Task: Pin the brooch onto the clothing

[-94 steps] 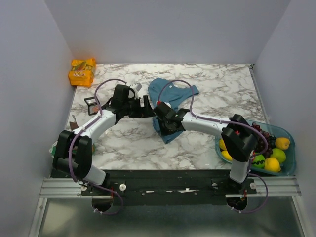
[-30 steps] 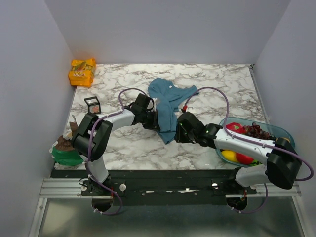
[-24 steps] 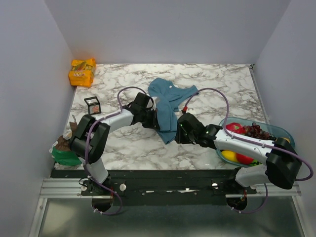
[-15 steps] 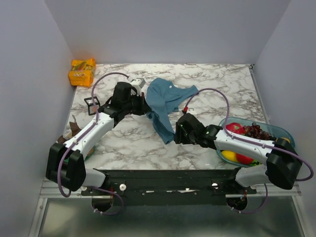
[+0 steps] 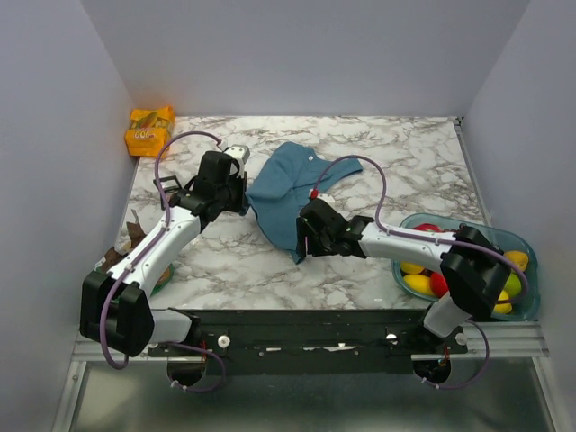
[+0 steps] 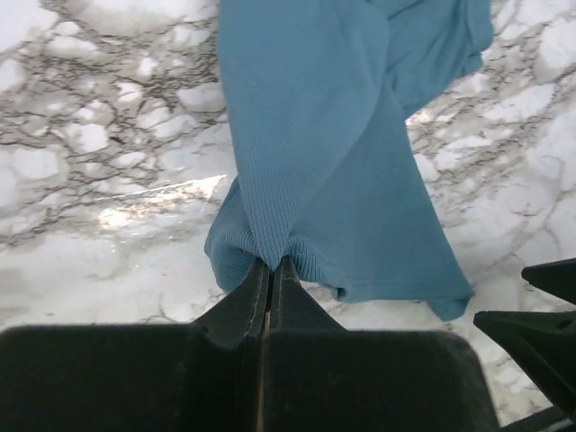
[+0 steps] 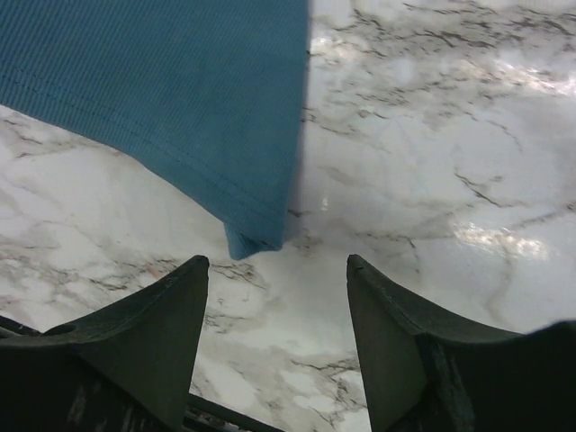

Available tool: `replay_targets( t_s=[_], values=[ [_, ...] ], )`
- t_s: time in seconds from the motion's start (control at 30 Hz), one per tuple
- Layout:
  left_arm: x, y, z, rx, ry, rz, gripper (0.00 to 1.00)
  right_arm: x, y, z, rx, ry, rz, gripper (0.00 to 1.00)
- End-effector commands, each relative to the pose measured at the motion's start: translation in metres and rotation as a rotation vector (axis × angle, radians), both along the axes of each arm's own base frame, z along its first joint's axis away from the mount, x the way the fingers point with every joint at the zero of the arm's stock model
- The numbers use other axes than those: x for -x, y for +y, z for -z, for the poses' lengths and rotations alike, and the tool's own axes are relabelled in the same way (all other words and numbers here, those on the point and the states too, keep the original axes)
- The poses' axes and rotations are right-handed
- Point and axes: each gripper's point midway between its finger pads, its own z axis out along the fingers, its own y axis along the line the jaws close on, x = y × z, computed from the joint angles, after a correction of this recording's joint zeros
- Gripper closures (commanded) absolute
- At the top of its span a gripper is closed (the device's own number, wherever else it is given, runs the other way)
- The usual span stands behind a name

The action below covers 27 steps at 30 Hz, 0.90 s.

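The clothing (image 5: 286, 184), a teal-blue top, lies spread on the marble table in the top view. My left gripper (image 5: 243, 196) is at its left edge. In the left wrist view that gripper (image 6: 270, 263) is shut on a bunched fold of the clothing (image 6: 333, 162). My right gripper (image 5: 301, 245) sits at the garment's near corner. In the right wrist view the right gripper (image 7: 277, 261) is open, with bare marble between its fingers. The clothing's hem corner (image 7: 252, 236) lies just beyond the tips, apart from them. The brooch is out of view.
An orange snack packet (image 5: 149, 130) lies at the back left corner. A small black-framed box (image 5: 166, 187) stands beside the left arm. A blue fruit tray (image 5: 533, 286) sits at the right edge. Grey walls close in three sides.
My left gripper has pulled the clothing's edge to the left, spreading the fabric. My right gripper has opened, let go of the hem and shifted left.
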Motion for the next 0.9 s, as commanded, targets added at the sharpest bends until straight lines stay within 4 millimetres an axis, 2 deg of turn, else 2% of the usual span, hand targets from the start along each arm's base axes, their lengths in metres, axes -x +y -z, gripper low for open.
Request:
replay_targets(
  t_s=[0.0, 0.1, 0.27, 0.33, 0.47, 0.5, 0.53, 0.6, 0.63, 0.7, 0.73, 0.8, 0.83, 0.87],
  values=[
    [-0.005, 0.025, -0.025, -0.099, -0.097, -0.072, 1.0, -0.004, 0.037, -0.003, -0.098, 0.012, -0.042, 0.29],
    [-0.005, 0.023, -0.027, -0.092, -0.101, -0.064, 1.0, -0.006, 0.048, -0.001, -0.118, 0.025, -0.047, 0.3],
    [-0.005, 0.024, -0.03, -0.093, -0.108, -0.061, 1.0, -0.005, 0.056, 0.019, -0.079, 0.061, -0.057, 0.31],
    [-0.005, 0.024, -0.031, -0.093, -0.111, -0.063, 1.0, -0.005, 0.059, 0.021, -0.082, 0.07, -0.06, 0.32],
    [-0.005, 0.025, -0.031, -0.095, -0.114, -0.064, 1.0, -0.005, 0.068, 0.023, -0.093, 0.07, -0.081, 0.38],
    [-0.005, 0.024, -0.031, -0.094, -0.113, -0.063, 1.0, -0.005, 0.071, 0.024, -0.099, 0.074, -0.092, 0.42],
    [-0.005, 0.025, -0.031, -0.096, -0.116, -0.065, 1.0, -0.006, 0.072, 0.023, -0.106, 0.071, -0.094, 0.51],
    [-0.005, 0.027, -0.031, -0.104, -0.117, -0.069, 1.0, -0.008, 0.075, 0.021, -0.112, 0.067, -0.099, 0.58],
    [-0.006, 0.03, -0.03, -0.116, -0.118, -0.08, 1.0, -0.008, 0.076, 0.019, -0.114, 0.063, -0.101, 0.69],
    [-0.007, 0.034, -0.031, -0.138, -0.125, -0.091, 1.0, -0.008, 0.071, 0.016, -0.095, 0.051, -0.106, 0.84],
    [-0.007, 0.038, -0.032, -0.15, -0.13, -0.104, 1.0, -0.012, 0.066, 0.006, -0.089, 0.019, -0.096, 0.95],
    [-0.008, 0.048, -0.035, -0.181, -0.144, -0.134, 1.0, -0.013, 0.047, 0.0, -0.011, -0.007, -0.091, 0.99],
    [-0.009, 0.051, -0.036, -0.187, -0.15, -0.147, 1.0, -0.021, 0.036, -0.017, 0.022, -0.07, -0.061, 0.99],
    [-0.008, 0.055, -0.04, -0.197, -0.167, -0.162, 1.0, -0.018, 0.016, -0.02, 0.109, -0.074, -0.066, 0.99]
  ],
)
